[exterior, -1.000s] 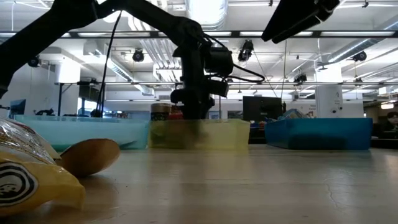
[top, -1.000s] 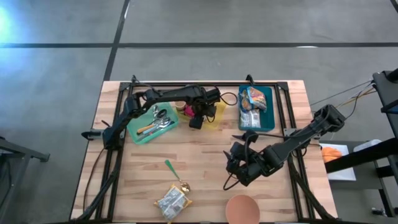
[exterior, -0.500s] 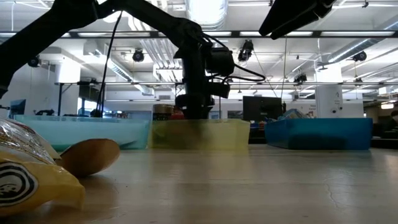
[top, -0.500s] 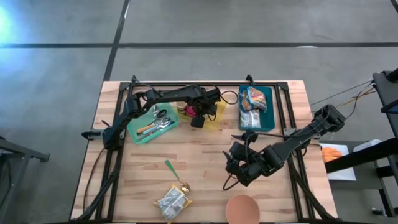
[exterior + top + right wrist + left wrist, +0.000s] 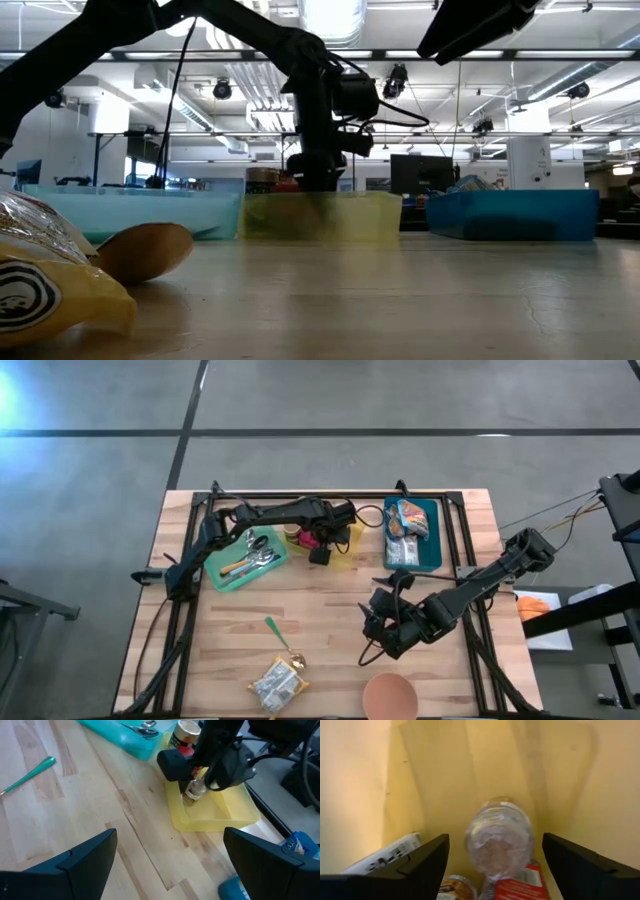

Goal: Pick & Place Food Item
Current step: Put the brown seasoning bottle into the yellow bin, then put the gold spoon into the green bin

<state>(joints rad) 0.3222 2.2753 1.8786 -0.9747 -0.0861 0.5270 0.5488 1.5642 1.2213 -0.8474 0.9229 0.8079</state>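
Looking straight down, we see the left gripper (image 5: 320,554) hanging over the yellow tray (image 5: 349,547) at the far side of the wooden table (image 5: 320,610), between a teal cutlery tray (image 5: 222,574) holding metal spoons and a blue bin (image 5: 432,540) packed with snack packets. The right gripper (image 5: 383,630) waits well above bare planks near the table's middle. A green-handled spoon (image 5: 272,628), a crinkled foil snack bag (image 5: 277,683) and a round brown bowl (image 5: 389,696) lie near the front edge.

From table height, we find the left arm's dark gripper (image 5: 312,172) dipping into the translucent yellow tray (image 5: 320,216), with the teal tray (image 5: 130,210) beside it and the blue bin (image 5: 512,214) farther along. A glossy yellow packet (image 5: 45,285) and a smooth brown rounded shape fill the near corner.

Through the left wrist camera, we see a small clear plastic bottle (image 5: 499,840), cylindrical and filled with pale grainy contents, standing on the tray's smooth yellow floor. The fingers (image 5: 422,865) stand spread on either side of it, released and not touching. A red-labelled item (image 5: 517,885) and a white packet (image 5: 385,857) lie just beside it.

Through the right wrist camera, we see its own fingers (image 5: 82,857) wide apart and grasping nothing, and beyond them the bottle (image 5: 192,793) in the yellow tray (image 5: 220,817) under the left gripper (image 5: 192,772).
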